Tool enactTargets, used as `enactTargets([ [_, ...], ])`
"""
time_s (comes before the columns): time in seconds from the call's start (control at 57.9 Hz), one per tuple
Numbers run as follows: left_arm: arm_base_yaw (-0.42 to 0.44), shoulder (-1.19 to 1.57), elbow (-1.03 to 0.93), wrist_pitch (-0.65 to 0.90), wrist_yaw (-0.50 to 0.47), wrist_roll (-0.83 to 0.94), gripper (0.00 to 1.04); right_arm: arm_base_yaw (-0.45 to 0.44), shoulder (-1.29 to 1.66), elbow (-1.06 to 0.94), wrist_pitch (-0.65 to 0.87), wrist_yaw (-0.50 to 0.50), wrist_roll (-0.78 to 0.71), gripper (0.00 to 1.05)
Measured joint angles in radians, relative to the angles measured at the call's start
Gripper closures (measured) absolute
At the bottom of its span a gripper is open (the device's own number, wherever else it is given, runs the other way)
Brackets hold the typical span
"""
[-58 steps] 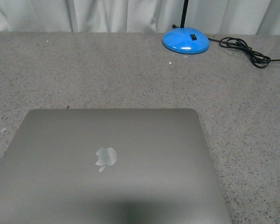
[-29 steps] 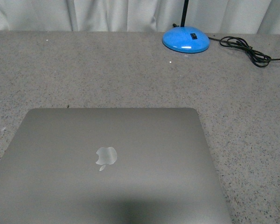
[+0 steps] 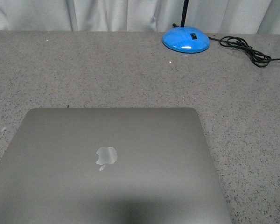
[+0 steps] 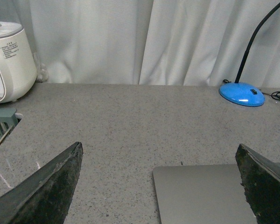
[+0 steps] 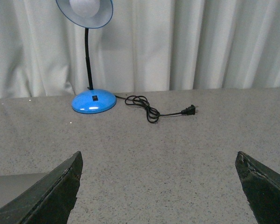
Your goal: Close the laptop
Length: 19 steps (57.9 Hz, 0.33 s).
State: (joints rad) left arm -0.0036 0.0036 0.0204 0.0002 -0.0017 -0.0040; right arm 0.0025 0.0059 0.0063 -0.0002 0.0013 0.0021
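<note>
On the grey speckled table (image 3: 130, 70) the laptop (image 3: 107, 163) is lying flat with its lid fully down, and the shiny apple logo (image 3: 106, 156) is facing up. Nothing is touching the lid. No arm is showing in the front view.

From the left wrist view, the left pincer (image 4: 161, 184) is hanging above the table with its 2 dark fingers (image 4: 46, 186) spread wide, so it is open and is holding nothing. One corner of the laptop (image 4: 200, 193) is lying just below and ahead of this pincer, nearer to its right finger than to the other one. Far beyond the pincer a blue lamp base (image 4: 241, 94) is standing close to the white curtain (image 4: 144, 42). Off to the far side of the left finger, a white appliance (image 4: 7, 63) is sitting at the table edge.

From the right wrist view, the right pincer (image 5: 161, 184) is also hanging with its 2 fingers (image 5: 266, 191) wide apart, and it is gripping nothing. A small grey corner of the laptop (image 5: 14, 186) is showing beside its left finger. Straight ahead of this pincer, well apart from it, the blue lamp (image 5: 93, 100) is standing with its shade bending over, and its black cord (image 5: 147, 108) is lying loose on the table, with the plug (image 5: 190, 110) at the end.
</note>
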Motion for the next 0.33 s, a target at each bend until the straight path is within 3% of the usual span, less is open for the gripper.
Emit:
enactTargets([
  [0.328, 0.000, 0.000, 0.000, 0.000, 0.000, 0.000, 0.06, 0.000, 0.000, 0.000, 0.000, 0.000, 0.000, 0.09],
])
